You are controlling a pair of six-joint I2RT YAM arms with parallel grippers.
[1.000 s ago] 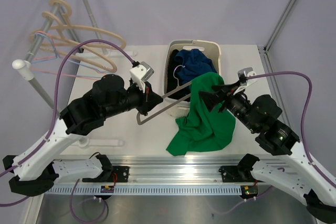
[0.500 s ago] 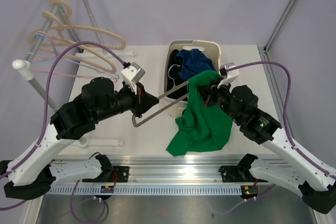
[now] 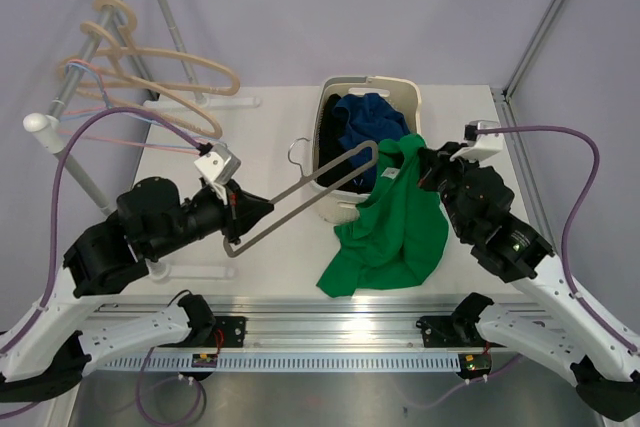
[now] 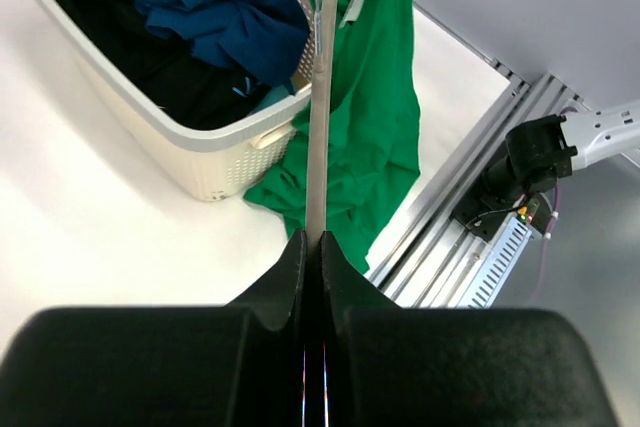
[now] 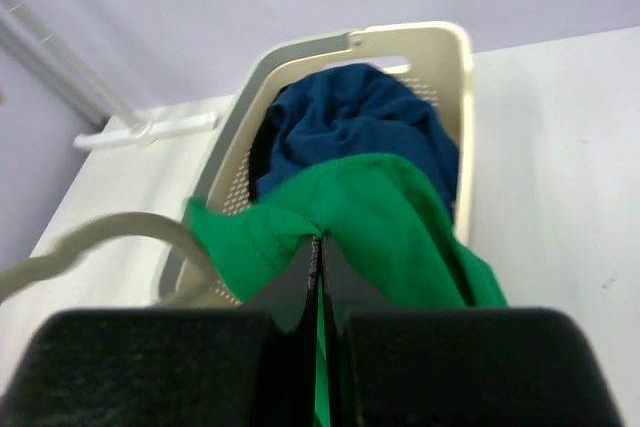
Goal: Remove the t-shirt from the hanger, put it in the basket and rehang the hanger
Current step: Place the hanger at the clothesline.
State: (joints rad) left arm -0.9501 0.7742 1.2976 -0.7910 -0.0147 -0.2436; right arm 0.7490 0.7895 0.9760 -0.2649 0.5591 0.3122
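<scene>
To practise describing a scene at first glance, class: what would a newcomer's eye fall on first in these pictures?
The bright green t-shirt stands out first, draped from the right tool, shut on its upper edge, down onto the table right of centre. Next comes the grey hanger, clamped in the left tool, its far end at the shirt's edge by a cream laundry basket of dark blue clothing.

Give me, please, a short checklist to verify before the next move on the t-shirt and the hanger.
1. Left claw shut on hanger: ok.
2. Right claw pinching t-shirt: ok.
3. T-shirt free of hanger: ok, the hanger's far end is outside the green cloth.
4. Hook clear of basket: cannot tell, it is close beside the wall.
</scene>
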